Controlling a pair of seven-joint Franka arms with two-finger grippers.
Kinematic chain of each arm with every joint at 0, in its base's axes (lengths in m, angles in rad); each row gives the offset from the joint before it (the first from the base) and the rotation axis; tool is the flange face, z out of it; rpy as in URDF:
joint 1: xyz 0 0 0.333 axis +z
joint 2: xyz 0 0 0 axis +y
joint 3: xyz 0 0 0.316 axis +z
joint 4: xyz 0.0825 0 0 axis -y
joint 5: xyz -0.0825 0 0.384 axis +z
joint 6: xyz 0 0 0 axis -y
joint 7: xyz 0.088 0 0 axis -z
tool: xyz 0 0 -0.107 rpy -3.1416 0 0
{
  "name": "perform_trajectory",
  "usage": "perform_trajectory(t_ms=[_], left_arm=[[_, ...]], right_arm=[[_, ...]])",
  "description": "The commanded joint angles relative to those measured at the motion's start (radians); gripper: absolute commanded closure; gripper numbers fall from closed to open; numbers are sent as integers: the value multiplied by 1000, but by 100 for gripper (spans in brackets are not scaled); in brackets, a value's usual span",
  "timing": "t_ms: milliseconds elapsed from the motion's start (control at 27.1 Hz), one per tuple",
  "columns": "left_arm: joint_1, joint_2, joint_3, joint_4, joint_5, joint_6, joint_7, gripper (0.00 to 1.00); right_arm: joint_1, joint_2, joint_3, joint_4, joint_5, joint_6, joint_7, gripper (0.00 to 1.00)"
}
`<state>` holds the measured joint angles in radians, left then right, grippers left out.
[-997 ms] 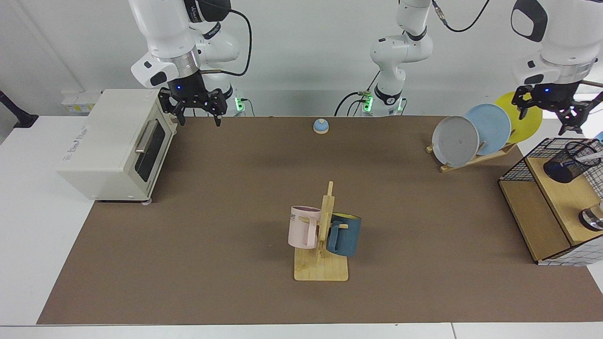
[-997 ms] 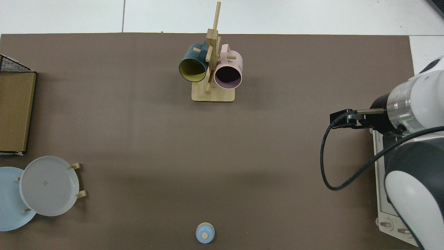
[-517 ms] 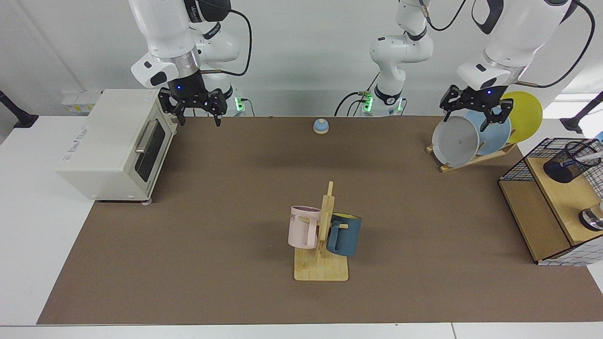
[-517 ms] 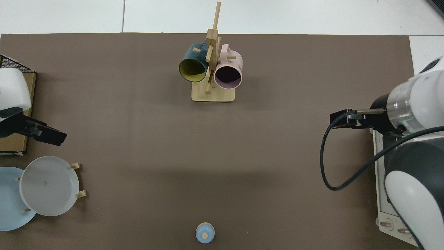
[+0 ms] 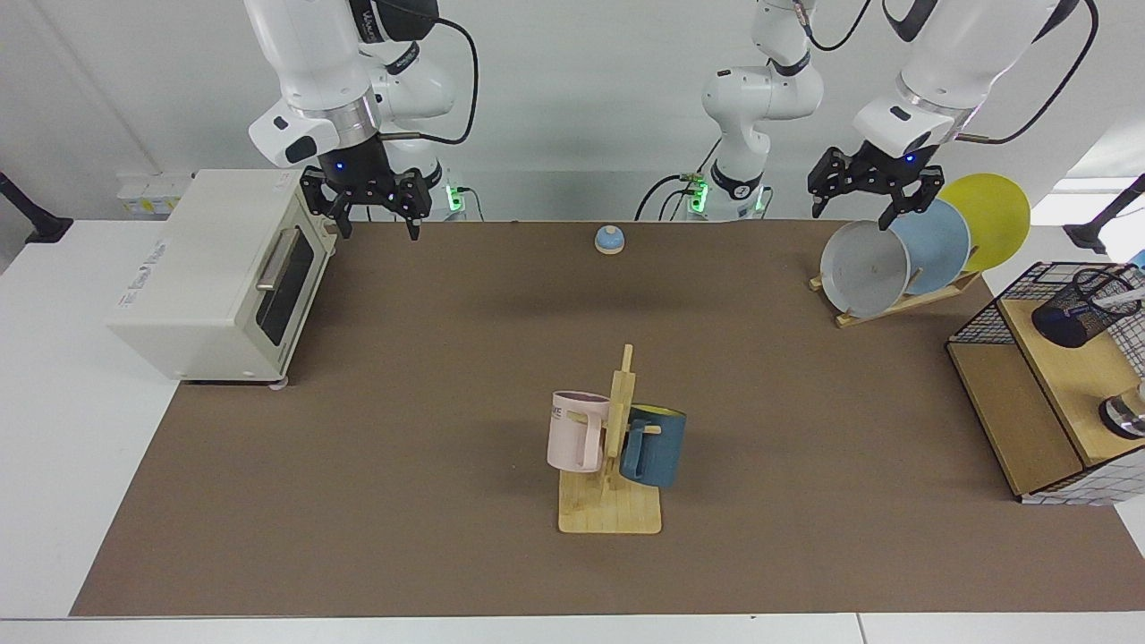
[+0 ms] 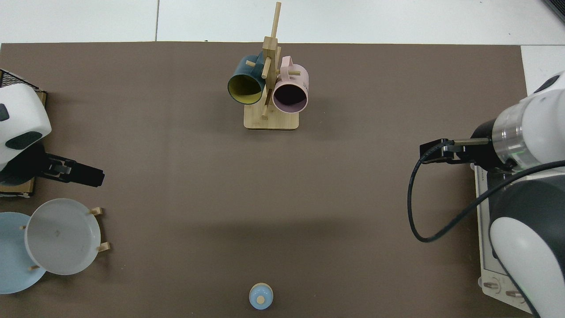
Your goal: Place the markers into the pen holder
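markers [image 5: 1123, 300]: one slim white marker with a blue band pokes out of the pen holder, leaning toward the facing view's right edge; more than one cannot be told.
pen holder [image 5: 1073, 308]: black wire-mesh cup, tilted, sitting on the wooden shelf [image 5: 1069, 376] at the facing view's far right, inside the black wire basket [image 5: 997, 315]; out of the top view.
left gripper [image 5: 863, 197]: hangs high in the air to the side of the plate rack, over the grey plate's upper edge in the facing view; fingers [image 5: 888, 217] spread apart, nothing between them. well apart from the pen holder.
left gripper, top view [image 6: 88, 176]: dark fingers reach in from that view's left edge, above the grey plate.
right gripper [image 5: 376, 219]: waits beside the toaster oven's top front corner, above the back of the counter; fingers [image 5: 414, 225] released and empty.
right arm, top view [image 6: 525, 137]: at that view's right edge; its gripper reaches left from the wrist, in plain sight.
toaster oven [image 5: 215, 273]: cream, door shut, at the facing view's left.
plate rack [image 5: 903, 300]: wooden, carries a grey plate [image 5: 863, 268], a light blue plate [image 5: 935, 243] and a yellow plate [image 5: 993, 219], standing on edge, overlapped.
mug tree [image 5: 617, 447]: wooden, centre of the counter [image 5: 429, 385]; pink mug [image 5: 575, 443] and dark blue mug [image 5: 653, 445] hang on either side.
bell [image 5: 609, 239]: small blue dome at the back centre.
metal cylinder [image 5: 1125, 416]: shiny, on the shelf nearer the camera than the pen holder.
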<state>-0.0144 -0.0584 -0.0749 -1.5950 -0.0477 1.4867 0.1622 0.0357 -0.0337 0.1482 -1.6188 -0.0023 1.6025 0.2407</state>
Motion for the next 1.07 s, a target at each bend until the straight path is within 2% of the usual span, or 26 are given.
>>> perform_trajectory(t_ms=[0,295,1034], left_arm=[[7,-14,7,15,-11,-25,-20,0],[22,26,12,96,-8,-42,-12,0],[13,17,20,87,12,-22,-10,0]], right_arm=[[-19,-3,8,2,22,11,-27,1],[-19,-3,8,0,22,11,-27,1],[-19,-3,8,0,22,11,-27,1]])
